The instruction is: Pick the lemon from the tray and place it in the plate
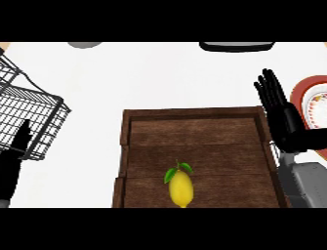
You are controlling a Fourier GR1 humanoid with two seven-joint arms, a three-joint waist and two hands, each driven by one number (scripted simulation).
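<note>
A yellow lemon (182, 188) with green leaves lies in the near part of a dark wooden tray (194, 128) at the middle of the counter. A plate (323, 105) with a red rim and a flowered centre sits at the right edge, partly cut off by the view. My right hand (285, 114) stands open between the tray's right wall and the plate, fingers straight and pointing away, thumb out toward the plate. It touches neither the lemon nor the plate. My left hand (9, 163) rests open at the lower left, beside the wire basket.
A black wire basket (18, 110) stands at the left, close to my left hand. A dark flat object (236, 46) and a small grey object (85, 44) lie along the far edge. White counter (158, 78) stretches beyond the tray.
</note>
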